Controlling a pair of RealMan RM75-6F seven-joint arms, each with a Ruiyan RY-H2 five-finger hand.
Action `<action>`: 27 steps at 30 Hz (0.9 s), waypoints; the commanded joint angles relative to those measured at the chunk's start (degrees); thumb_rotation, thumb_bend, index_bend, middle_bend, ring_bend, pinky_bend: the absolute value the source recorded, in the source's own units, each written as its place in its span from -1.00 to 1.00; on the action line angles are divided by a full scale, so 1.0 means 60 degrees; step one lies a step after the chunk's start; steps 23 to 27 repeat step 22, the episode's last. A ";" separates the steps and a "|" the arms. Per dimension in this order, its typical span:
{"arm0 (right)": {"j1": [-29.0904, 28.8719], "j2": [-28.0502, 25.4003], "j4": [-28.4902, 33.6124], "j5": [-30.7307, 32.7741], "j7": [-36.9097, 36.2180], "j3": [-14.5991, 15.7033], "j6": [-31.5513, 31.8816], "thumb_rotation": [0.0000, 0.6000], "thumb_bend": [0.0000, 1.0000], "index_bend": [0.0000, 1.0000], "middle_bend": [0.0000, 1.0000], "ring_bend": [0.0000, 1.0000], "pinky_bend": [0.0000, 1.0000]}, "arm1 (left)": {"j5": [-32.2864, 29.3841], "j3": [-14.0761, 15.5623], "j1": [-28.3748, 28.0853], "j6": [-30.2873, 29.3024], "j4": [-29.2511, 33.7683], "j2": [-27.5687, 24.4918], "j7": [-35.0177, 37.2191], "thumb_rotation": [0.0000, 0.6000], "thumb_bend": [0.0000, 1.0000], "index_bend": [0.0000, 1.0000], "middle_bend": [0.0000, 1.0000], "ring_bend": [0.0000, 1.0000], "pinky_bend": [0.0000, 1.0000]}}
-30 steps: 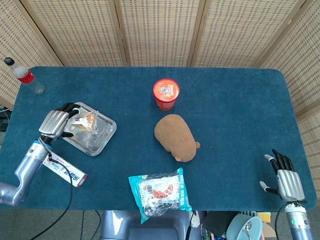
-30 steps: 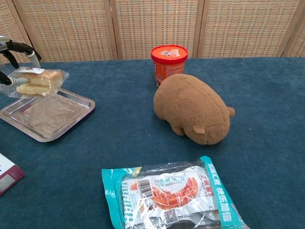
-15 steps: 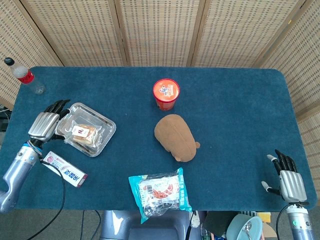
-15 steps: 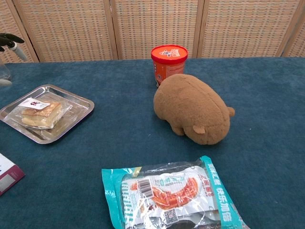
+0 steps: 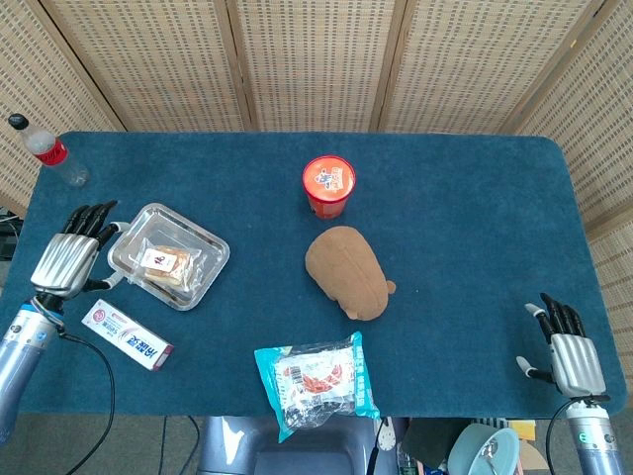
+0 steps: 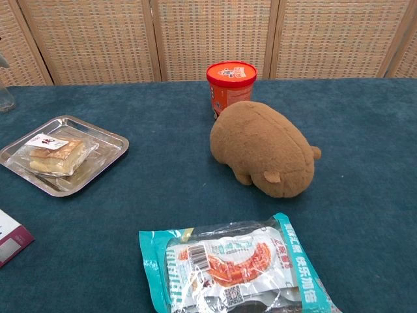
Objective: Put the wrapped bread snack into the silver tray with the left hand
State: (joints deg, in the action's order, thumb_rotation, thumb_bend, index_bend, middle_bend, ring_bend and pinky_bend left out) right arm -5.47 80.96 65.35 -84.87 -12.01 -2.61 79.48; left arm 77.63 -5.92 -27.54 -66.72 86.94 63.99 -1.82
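The wrapped bread snack (image 5: pixel 166 263) (image 6: pixel 57 154) lies flat inside the silver tray (image 5: pixel 209 260) (image 6: pixel 106 145) at the left of the blue table. My left hand (image 5: pixel 66 259) hovers just left of the tray, fingers spread and holding nothing; the chest view does not show it. My right hand (image 5: pixel 571 359) stays at the table's front right corner, fingers apart and empty.
A brown plush toy (image 5: pixel 348 270) (image 6: pixel 264 148) lies mid-table with a red cup (image 5: pixel 328 185) (image 6: pixel 231 87) behind it. A teal snack bag (image 5: pixel 316 382) (image 6: pixel 234 266) sits at the front edge, a flat box (image 5: pixel 127 334) front left, a bottle (image 5: pixel 49 150) back left.
My left hand let go of the bread snack, which dropped into the tray, then drew back to the left, away from the tray. The right hand barely moved.
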 commanded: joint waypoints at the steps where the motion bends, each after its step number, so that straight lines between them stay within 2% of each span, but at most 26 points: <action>1: -0.0126 -0.0140 0.0220 -0.0125 0.0227 -0.0015 -0.0015 1.00 -0.55 -0.74 -1.00 -1.00 -1.00 | 0.0224 0.0447 0.1109 -0.1741 0.1490 -0.0615 -0.1891 1.00 -0.48 -0.57 -1.00 -1.00 -0.99; 4: -0.0155 -0.0209 0.0411 -0.0216 0.0368 0.0011 0.0042 1.00 -0.55 -0.74 -1.00 -1.00 -1.00 | 0.0210 0.0668 0.1581 -0.2243 0.2082 -0.0736 -0.2541 1.00 -0.48 -0.59 -1.00 -1.00 -1.00; 14: -0.0159 -0.0312 0.0664 -0.0533 0.0470 0.0159 0.0285 1.00 -0.55 -0.74 -1.00 -1.00 -1.00 | 0.0975 0.1271 0.2792 -0.3634 0.2018 -0.0162 -0.3317 1.00 -0.48 -0.62 -1.00 -1.00 -1.00; 27: -0.0233 -0.0172 0.0553 -0.0574 0.0428 0.0206 0.0195 1.00 -0.55 -0.74 -1.00 -1.00 -1.00 | 0.1136 0.1261 0.2956 -0.3580 0.1730 0.0078 -0.3278 1.00 -0.48 -0.62 -1.00 -1.00 -1.00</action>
